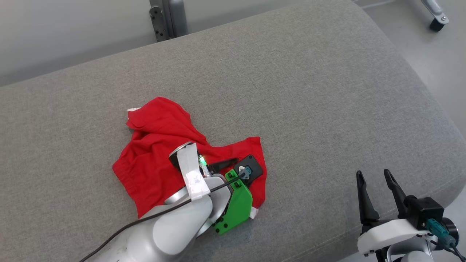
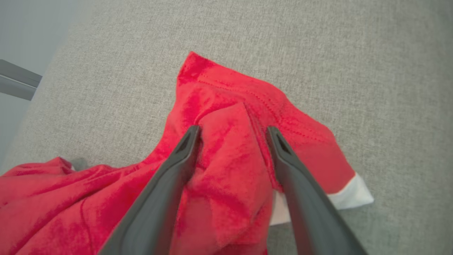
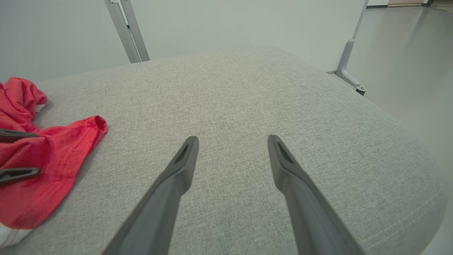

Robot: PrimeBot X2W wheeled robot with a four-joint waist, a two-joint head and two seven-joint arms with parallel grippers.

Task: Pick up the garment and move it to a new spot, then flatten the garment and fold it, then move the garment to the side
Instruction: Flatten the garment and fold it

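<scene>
The garment (image 1: 156, 145) is a red piece with white trim, lying crumpled on the left-centre of the grey cushion (image 1: 291, 91). My left gripper (image 1: 225, 165) is down on its right part. In the left wrist view my left gripper (image 2: 231, 131) stands open, its two fingers straddling a raised fold of the garment (image 2: 219, 92), the cloth bulging between them. The right wrist view catches the garment (image 3: 53, 152) at its left edge with the left gripper (image 3: 37, 153) over it. My right gripper (image 1: 373, 174) hovers open near the cushion's front right corner, nothing between its fingers (image 3: 232, 138).
The cushion's right edge and front corner drop off to a pale floor (image 1: 437, 62). A grey metal post (image 1: 167, 18) rises behind the cushion, and a frame leg with a caster (image 1: 435, 16) stands at the far right. Bare cushion spreads between the two grippers.
</scene>
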